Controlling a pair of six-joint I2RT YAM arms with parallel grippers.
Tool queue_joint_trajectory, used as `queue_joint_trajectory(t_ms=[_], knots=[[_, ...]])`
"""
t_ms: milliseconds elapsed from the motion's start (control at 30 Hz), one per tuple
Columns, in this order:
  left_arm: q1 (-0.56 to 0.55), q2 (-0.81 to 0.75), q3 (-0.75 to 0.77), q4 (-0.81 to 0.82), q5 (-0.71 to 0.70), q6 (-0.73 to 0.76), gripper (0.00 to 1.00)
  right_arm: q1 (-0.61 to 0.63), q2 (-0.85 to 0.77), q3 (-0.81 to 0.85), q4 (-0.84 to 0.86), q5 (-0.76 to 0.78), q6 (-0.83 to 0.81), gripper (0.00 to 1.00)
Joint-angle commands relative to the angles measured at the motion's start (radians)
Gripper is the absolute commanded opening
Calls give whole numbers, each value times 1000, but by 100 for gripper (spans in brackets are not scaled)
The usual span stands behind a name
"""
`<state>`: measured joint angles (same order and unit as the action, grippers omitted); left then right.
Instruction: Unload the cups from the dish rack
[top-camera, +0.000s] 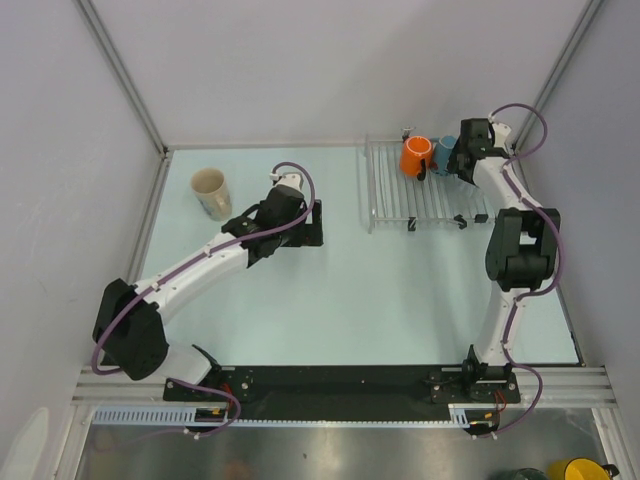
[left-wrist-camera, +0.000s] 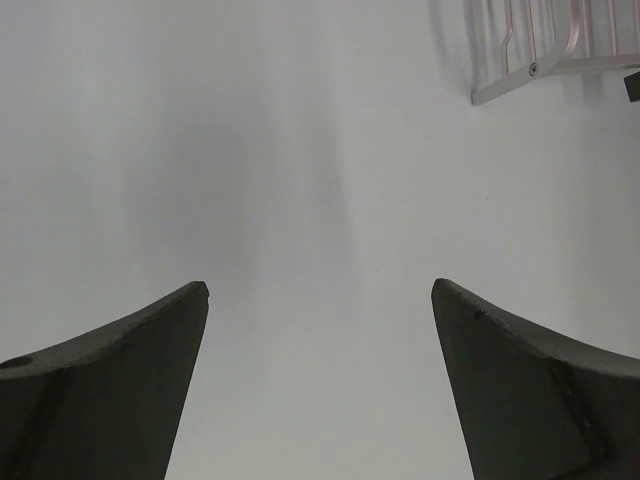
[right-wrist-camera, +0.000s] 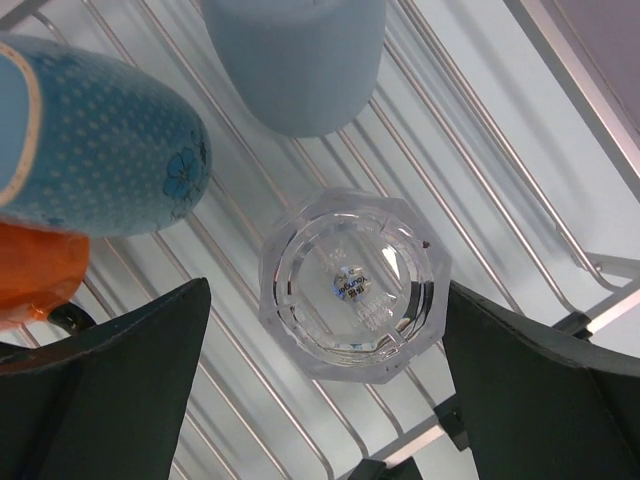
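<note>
The dish rack (top-camera: 392, 203) stands at the table's back right. An orange mug (top-camera: 416, 155) and a blue cup (top-camera: 445, 152) sit at its far end. My right gripper (top-camera: 460, 165) hovers over them, open. In the right wrist view it (right-wrist-camera: 327, 288) straddles an upturned clear faceted glass (right-wrist-camera: 350, 285) on the rods (right-wrist-camera: 500, 180), without touching it. A teal-blue dotted mug (right-wrist-camera: 100, 150), a light-blue cup (right-wrist-camera: 295, 60) and the orange mug (right-wrist-camera: 35, 270) lie beyond. A beige cup (top-camera: 209, 192) stands on the table at back left. My left gripper (top-camera: 312, 222) is open and empty over bare table (left-wrist-camera: 320, 287).
The rack's near corner (left-wrist-camera: 530, 70) shows at the upper right of the left wrist view. Grey walls close in the table at the back and sides. A yellow mug (top-camera: 575, 470) sits off the table at the bottom right.
</note>
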<state>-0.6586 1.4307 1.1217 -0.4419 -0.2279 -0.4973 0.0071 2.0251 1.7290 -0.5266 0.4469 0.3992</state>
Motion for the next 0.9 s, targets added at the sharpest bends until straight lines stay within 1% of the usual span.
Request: queue_joint_trajectory(t_ms=[0, 167, 467, 500, 600, 667, 700, 767, 800, 867], knots=[[2, 0, 6, 26, 4, -14, 99, 1, 30, 84, 5, 19, 3, 100], [2, 10, 7, 26, 2, -15, 98, 1, 67, 125, -9, 24, 3, 100], [2, 19, 3, 28, 4, -17, 98, 1, 106, 89, -6, 62, 10, 100], [2, 20, 3, 26, 5, -17, 98, -25, 109, 84, -6, 62, 10, 100], [2, 19, 1, 26, 7, -17, 98, -36, 115, 81, -6, 56, 18, 99], [2, 17, 0, 26, 4, -15, 98, -39, 112, 73, 0, 62, 21, 93], [2, 16, -2, 26, 5, -17, 98, -39, 110, 70, 4, 70, 23, 88], [2, 16, -2, 26, 4, -17, 98, -39, 98, 50, 19, 78, 21, 83], [2, 16, -2, 26, 7, -18, 98, -39, 93, 41, 28, 84, 20, 79], [2, 16, -3, 28, 6, -18, 98, -41, 83, 15, 53, 78, 13, 76]])
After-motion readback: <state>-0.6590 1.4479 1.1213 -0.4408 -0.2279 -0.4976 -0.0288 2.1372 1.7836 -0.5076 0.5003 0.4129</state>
